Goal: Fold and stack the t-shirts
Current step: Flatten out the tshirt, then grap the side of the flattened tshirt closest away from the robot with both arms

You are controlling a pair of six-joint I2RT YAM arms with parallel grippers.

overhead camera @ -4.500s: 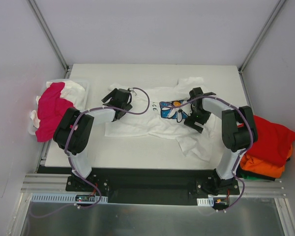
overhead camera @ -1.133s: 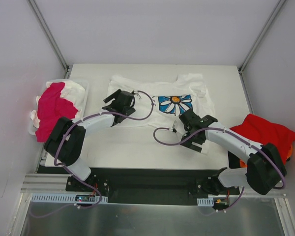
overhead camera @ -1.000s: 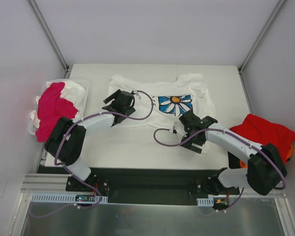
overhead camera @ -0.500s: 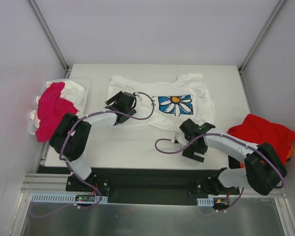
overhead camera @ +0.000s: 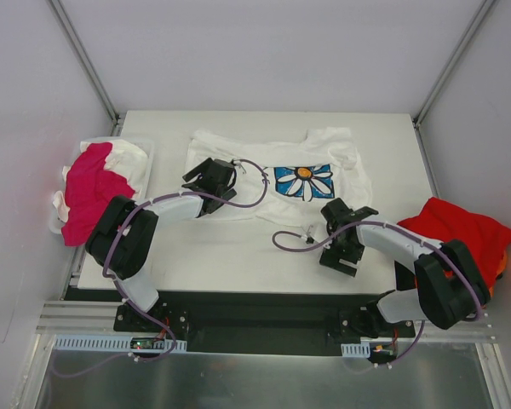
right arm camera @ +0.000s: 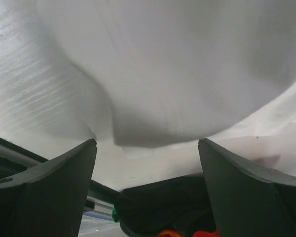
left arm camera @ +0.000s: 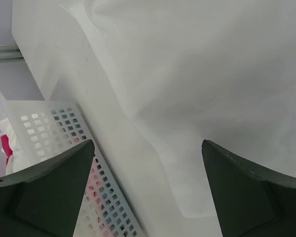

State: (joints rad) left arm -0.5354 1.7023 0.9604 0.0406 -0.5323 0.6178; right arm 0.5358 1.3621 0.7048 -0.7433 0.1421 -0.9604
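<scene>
One white daisy shirt (overhead camera: 272, 153) lies flat on the table (overhead camera: 230, 256), its length running from the left claw (overhead camera: 203, 176) to the right claw (overhead camera: 341, 249), hem by the left. Both claws are released and empty.

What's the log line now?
daisy tee: spread flat | left gripper: open, over its left edge | right gripper: open, at its near edge | held: nothing

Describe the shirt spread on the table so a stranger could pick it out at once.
Start at the white table in the middle of the top view. Spread flat on its far half lies a white t-shirt. It alone shows a blue daisy print; the magenta-pink shirt bunched in the basket on the left and the red shirt heaped on the right show none.
</scene>
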